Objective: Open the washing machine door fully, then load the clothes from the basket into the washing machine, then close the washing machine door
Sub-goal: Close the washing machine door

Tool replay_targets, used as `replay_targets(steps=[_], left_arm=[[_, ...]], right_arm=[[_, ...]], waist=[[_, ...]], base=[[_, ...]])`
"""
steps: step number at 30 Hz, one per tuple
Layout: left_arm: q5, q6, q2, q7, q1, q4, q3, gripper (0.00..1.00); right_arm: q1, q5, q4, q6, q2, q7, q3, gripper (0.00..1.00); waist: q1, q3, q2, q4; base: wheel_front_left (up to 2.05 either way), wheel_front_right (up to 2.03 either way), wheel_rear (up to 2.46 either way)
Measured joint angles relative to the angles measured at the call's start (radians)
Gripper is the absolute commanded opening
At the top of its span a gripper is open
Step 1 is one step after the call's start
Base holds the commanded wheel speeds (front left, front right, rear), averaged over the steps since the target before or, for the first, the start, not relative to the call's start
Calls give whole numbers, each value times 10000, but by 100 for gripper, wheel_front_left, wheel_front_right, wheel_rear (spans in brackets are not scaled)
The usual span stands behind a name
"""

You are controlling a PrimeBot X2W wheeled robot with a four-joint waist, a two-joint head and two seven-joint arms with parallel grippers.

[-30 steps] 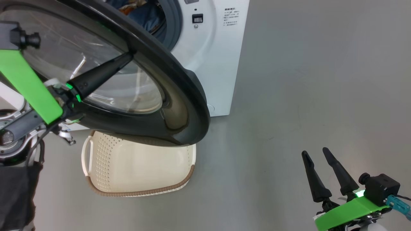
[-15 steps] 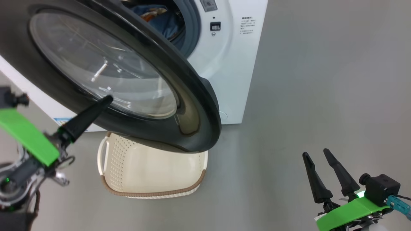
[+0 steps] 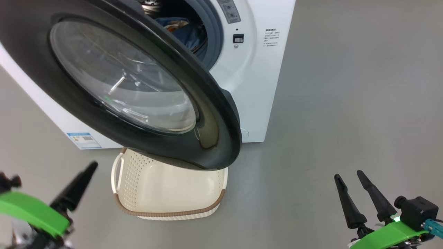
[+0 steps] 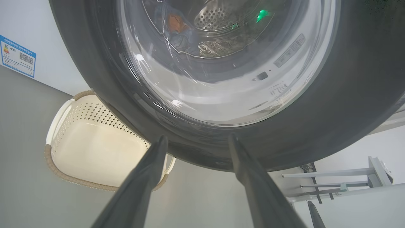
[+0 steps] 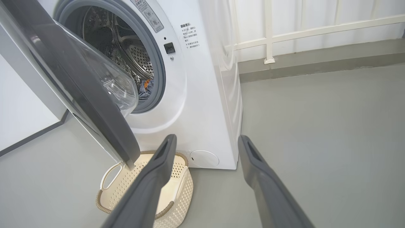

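Clothes sit in washing machine drum; basket under half-open washing machine door looks empty. Left pincer and right pincer gape, holding nothing. Closing step: door needs pushing shut.

The floor is smooth, matt grey with a few faint scuffs. The washer stands on it, a white box flat on its base, with a small blue label low at one front corner. Just in front of it the basket sits upright on the floor, beneath the swung-out door. Whether it touches the washer's front I cannot tell. Its brown rim faces up and its cream bottom shows. Beyond the washer the floor ends at a low grey kerb, and a white railing rises from it.
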Motion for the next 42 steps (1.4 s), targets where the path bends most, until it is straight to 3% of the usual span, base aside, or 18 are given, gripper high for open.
replay_targets(steps=[14, 18, 21, 33, 42], left_arm=[[401, -2, 545, -3873, 1320, 926, -2042, 100], [1041, -27, 876, -5087, 1347, 1434, -2826, 100], [1509, -44, 884, -5346, 1358, 1781, -2895, 100], [6094, -46, -736, -5377, 2245, 1741, -332, 100], [8623, -48, -1774, -5379, 2548, 972, 1070, 100]], right_arm=[[332, 71, 151, 0, -140, 0, -123, 100], [333, 73, 157, 2, -178, 0, -127, 100], [335, 73, 157, 2, -194, 0, -134, 100], [536, 73, 136, 2, -284, 2, -278, 100], [535, 73, 65, 2, -297, 0, -385, 100]], waist=[[0, -278, 0, -590], [0, -344, 0, -869], [0, -394, 0, -1020], [0, -543, 0, -1329], [0, -498, 0, -1293]], base=[[0, 0, 0], [0, 0, 0], [0, 0, 0], [0, 0, 0], [0, 0, 0]])
